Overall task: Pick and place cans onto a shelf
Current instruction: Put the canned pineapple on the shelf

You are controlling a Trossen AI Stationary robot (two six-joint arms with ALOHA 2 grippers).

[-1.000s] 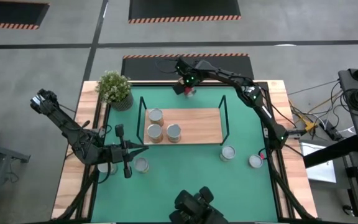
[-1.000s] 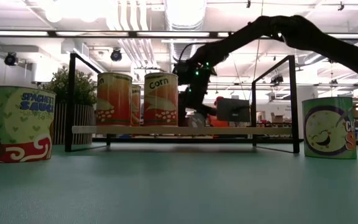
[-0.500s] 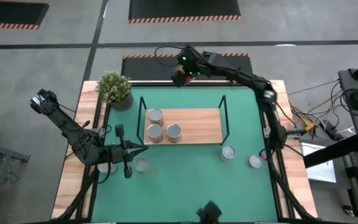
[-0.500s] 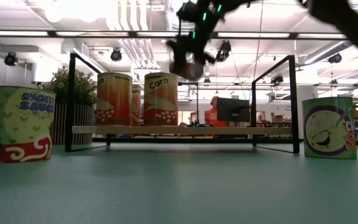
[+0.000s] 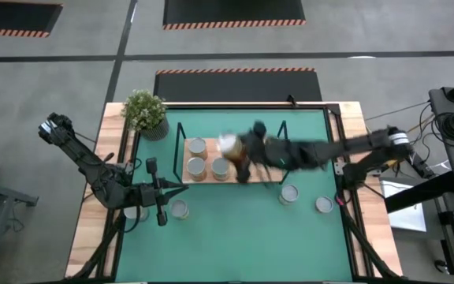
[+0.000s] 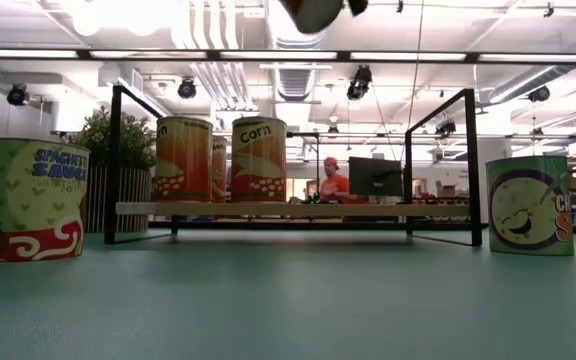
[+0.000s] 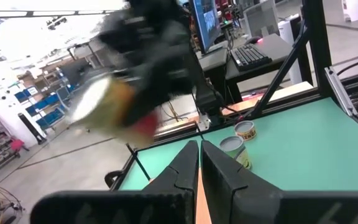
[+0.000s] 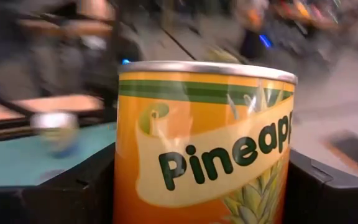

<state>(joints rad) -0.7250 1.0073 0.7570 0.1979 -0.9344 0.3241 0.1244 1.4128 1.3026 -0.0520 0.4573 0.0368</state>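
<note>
1. The shelf (image 5: pixel 247 160) stands on the green mat (image 5: pixel 235 237) toward the far half of the table. Its black wire frame (image 6: pixel 468 165) rises in posts at the corners, and its wooden board is bare over the right part.
2. Three cans (image 5: pixel 197 147) stand upright on the shelf's left part, two close to the left frame and one just beside them toward the middle. In the low view one reads "Corn" (image 6: pixel 258 160).
3. Two cans (image 5: pixel 289 194) stand on the mat to the right in front of the shelf, near each other but apart. Two more (image 5: pixel 179 209) stand in front of its left end, by the left gripper.
4. The right arm reaches in from the right, across the shelf. The right gripper (image 5: pixel 239 150) pinches the pineapple can (image 8: pixel 204 143), one dark finger (image 8: pixel 48 193) on each side of its body.
5. The pineapple can is in the air above the middle of the shelf, near the three set cans. Seen from that wrist it sits square between the fingers, long axis across them; its tilt to the table is too blurred to tell.
6. The left gripper (image 5: pixel 161 192) waits at the front left over the mat, its fingers (image 7: pixel 194 168) pressed together, pointing right.
7. A potted plant (image 5: pixel 146 112) stands at the far left corner.
</note>
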